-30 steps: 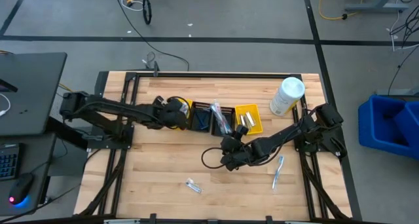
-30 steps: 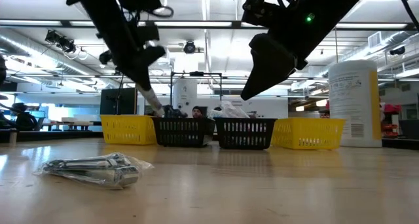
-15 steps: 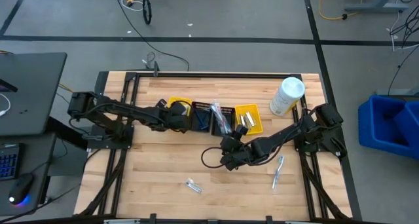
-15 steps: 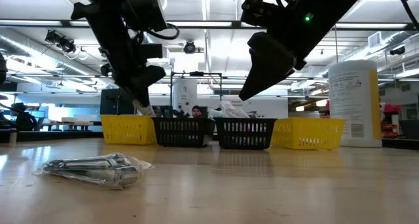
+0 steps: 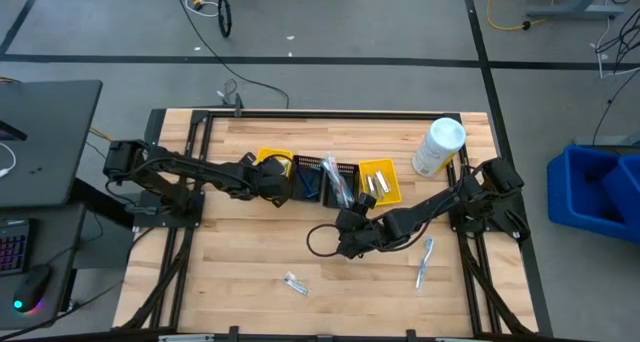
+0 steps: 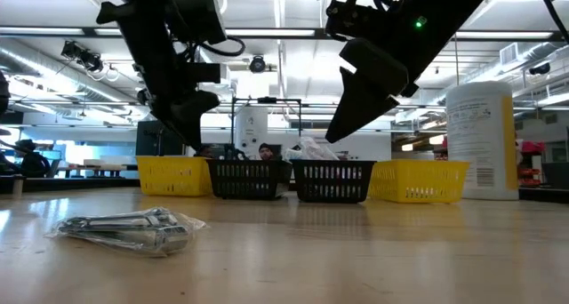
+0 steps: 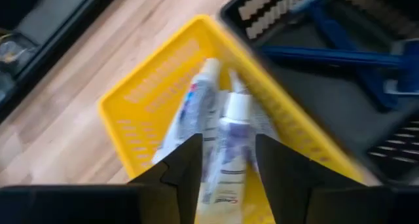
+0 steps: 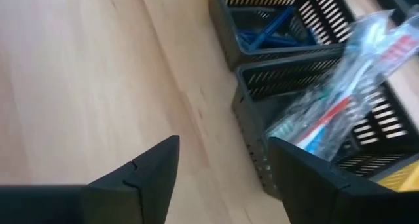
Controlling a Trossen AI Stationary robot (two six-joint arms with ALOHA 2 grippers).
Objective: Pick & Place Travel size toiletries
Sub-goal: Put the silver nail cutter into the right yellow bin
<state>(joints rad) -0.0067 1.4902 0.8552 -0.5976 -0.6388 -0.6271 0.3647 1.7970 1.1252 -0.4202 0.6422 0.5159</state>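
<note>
Left tool [image 7: 226,162] released, fingers apart, poised over yellow basket [image 7: 141,96] holding toothpaste tubes [image 7: 222,145]. Right tool [image 8: 222,168] released, empty, above bare worktop [image 5: 240,252] just at 6 o'clock of black baskets [image 8: 281,86]; wrapped toothbrushes [image 8: 340,80] there. On worktop: wrapped nail clippers at 6 o'clock, blue toothbrush [image 5: 424,260] at 4 o'clock.

Change over the last second: the left gripper [image 5: 268,179] lowers over the yellow basket [image 5: 270,158] and opens, the toothpaste tube [image 7: 222,152] it carried now lying inside. The right gripper [image 5: 345,232] stays nearly still.
</note>
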